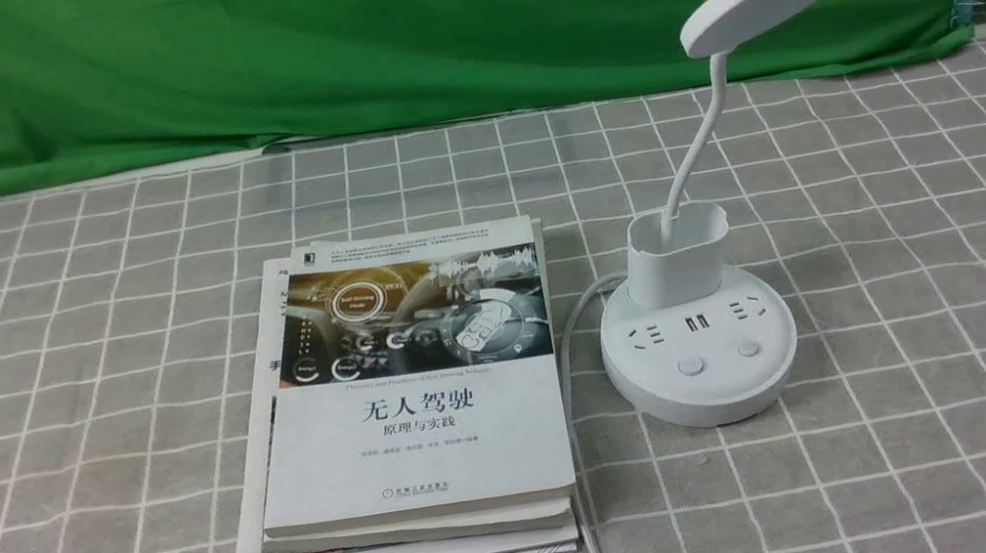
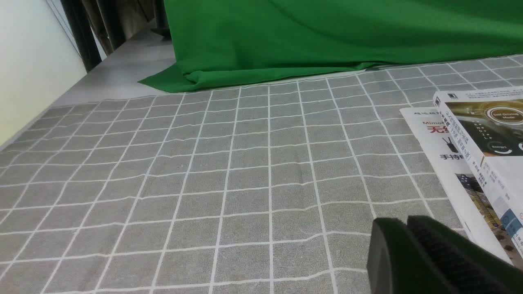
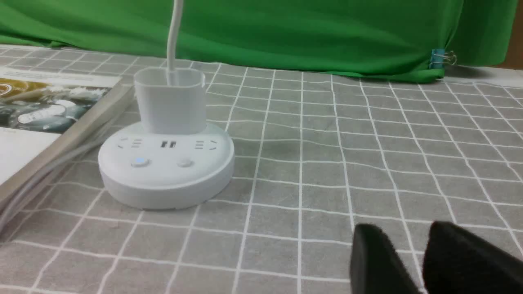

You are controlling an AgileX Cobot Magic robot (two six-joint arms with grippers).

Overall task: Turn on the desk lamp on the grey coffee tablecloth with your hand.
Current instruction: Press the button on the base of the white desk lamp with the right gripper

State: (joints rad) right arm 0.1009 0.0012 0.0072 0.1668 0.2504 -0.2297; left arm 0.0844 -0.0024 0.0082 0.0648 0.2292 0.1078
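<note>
Right hand, black with blunt dark fingers (image 3: pixel 398 259) - slightly open, gap between the fingertips, nothing held. Left hand, black and ridged (image 2: pixel 402 222) - fingers together, nothing visible between them.

White plastic desk lamp with round socket base, cup holder and thin bendy neck (image 3: pixel 167 167) stands upright, ahead of the right hand and to its left, not touching it. Flat disc head tilted, up above the base. Two round buttons on the base, the left one bluish.

Grey fabric tablecloth with white grid lines (image 3: pixel 327 183) lies under the lamp and runs out in front of both hands. Stack of paperback books and printed sheets, car-dashboard cover on top (image 1: pixel 418 427) - ahead of the left hand and to its right, left of the lamp. Pale grey cable (image 1: pixel 582 460) runs between stack and lamp. Plain green cloth (image 1: pixel 415 32) hangs beyond, farthest from both hands, blue metal binder clip (image 3: pixel 437 58) on it.
</note>
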